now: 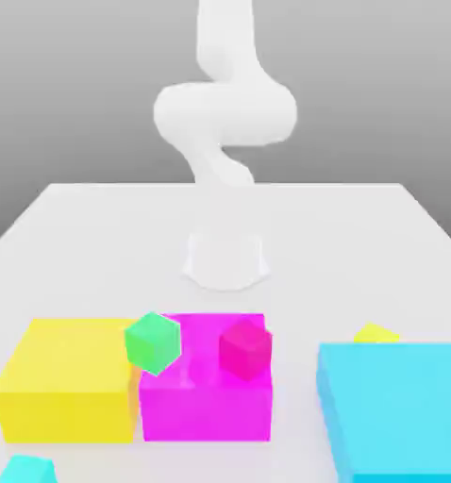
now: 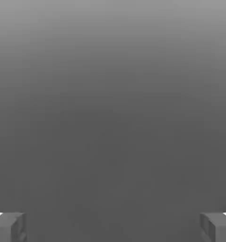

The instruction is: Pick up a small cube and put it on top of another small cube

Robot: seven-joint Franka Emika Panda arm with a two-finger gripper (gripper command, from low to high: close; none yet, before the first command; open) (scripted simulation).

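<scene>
Your gripper (image 2: 113, 229) stands with its fingers (image 2: 8, 228) spread wide apart, nothing between them; in the hand view they frame plain grey and no object at all. Judged from that, you are at the very start, hand not yet aimed at anything.

The small cube (image 1: 24, 469), matte cyan, sits on the table (image 1: 97, 226) at the near corner toward the exterior view's left, cut by the frame edge, just in front of the big yellow block (image 1: 67, 391). It lies well apart from the arm (image 1: 225, 123), which coils above its base (image 1: 225, 257) at mid-table.

Work outward from there. The yellow block touches or nearly touches the big magenta block (image 1: 206, 391). A small green cube (image 1: 153, 341) shows tilted over the seam between the two; whether it rests on top or stands behind them, you cannot tell. A small magenta cube (image 1: 244, 349) appears to perch on the big magenta block. To the exterior view's right sits the big cyan block (image 1: 399, 406), with a small yellow cube (image 1: 375, 334) peeking from behind it.

The big blocks stand between base and target, so expect a reach over them; a low approach probably risks clipping the yellow block.
</scene>
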